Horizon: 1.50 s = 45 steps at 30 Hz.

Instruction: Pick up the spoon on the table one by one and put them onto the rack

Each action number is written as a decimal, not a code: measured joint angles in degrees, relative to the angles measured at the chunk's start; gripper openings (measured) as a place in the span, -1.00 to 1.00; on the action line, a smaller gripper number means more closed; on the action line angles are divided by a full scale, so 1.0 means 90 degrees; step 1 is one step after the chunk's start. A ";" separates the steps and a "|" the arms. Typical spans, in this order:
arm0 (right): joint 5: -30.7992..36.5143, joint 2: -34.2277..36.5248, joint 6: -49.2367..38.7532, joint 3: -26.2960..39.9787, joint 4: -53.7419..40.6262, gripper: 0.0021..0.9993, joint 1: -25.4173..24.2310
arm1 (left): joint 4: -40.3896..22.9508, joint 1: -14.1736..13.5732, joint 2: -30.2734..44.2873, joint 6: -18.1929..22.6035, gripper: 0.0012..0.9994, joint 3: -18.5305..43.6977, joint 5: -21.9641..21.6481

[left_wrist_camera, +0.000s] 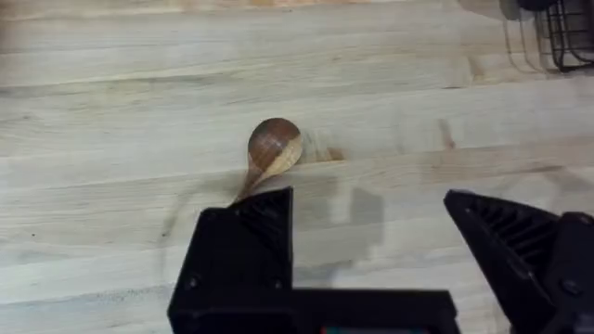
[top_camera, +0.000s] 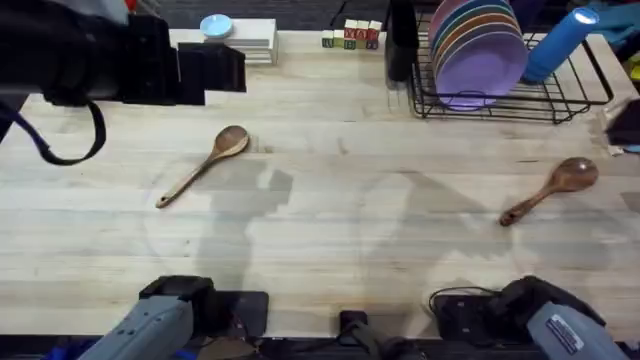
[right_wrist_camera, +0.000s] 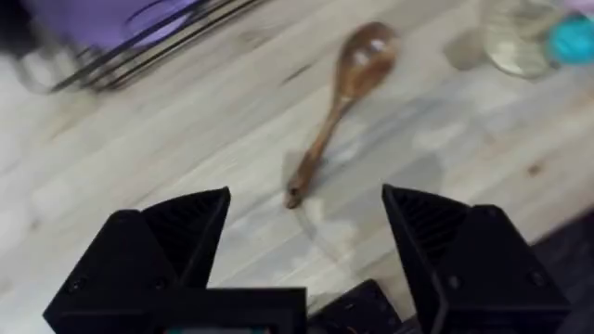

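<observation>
Close under the overhead camera, my left arm rises large and dark over the table's (top_camera: 330, 220) far left corner. From its wrist I see my left pincer (left_wrist_camera: 371, 241) wide open with nothing between its fingers, hanging above the bare planks, and the left spoon's (top_camera: 203, 164) round bowl lies just beyond one fingertip, its handle running under that finger. That spoon rests flat on the left half of the table, bowl toward the far edge, handle slanting near and left. Farther right, the second spoon (top_camera: 548, 190) lies flat near the right edge, angled the same way. My right pincer (right_wrist_camera: 306, 241) hangs over it, fingers spread wide and holding nothing, the handle's tip between them below. Beyond it, the black wire rack (top_camera: 560, 100) stands at the far right, holding coloured plates (top_camera: 480, 50).
</observation>
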 joint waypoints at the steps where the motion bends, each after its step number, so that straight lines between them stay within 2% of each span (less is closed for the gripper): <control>1: 0.0001 0.0000 0.0004 0.0000 0.0002 0.99 -0.0187 | 0.0002 -0.0002 0.0000 -0.0002 0.99 0.0000 0.0000; 3: 0.0008 -0.0001 0.0019 0.0000 0.0002 0.99 -0.0565 | 0.0002 -0.0002 0.0000 0.0000 0.99 0.0000 0.0000; 7: 0.0019 0.0000 0.0065 0.0000 0.0000 0.99 -0.0922 | 0.0002 -0.0002 0.0000 -0.0002 0.99 0.0000 0.0000; 26: -0.0470 0.0152 0.0180 0.0007 0.0217 0.99 -0.0963 | 0.0002 -0.0002 0.0000 -0.0002 0.99 0.0000 0.0000; 37: -0.0568 0.1315 0.0288 0.0010 0.0109 0.99 -0.0963 | 0.0002 -0.0002 0.0000 -0.0002 0.99 0.0000 0.0000; 45: -0.0515 0.2005 0.0820 0.0010 0.0145 0.99 -0.0963 | 0.0002 -0.0002 0.0000 -0.0002 0.99 0.0000 0.0000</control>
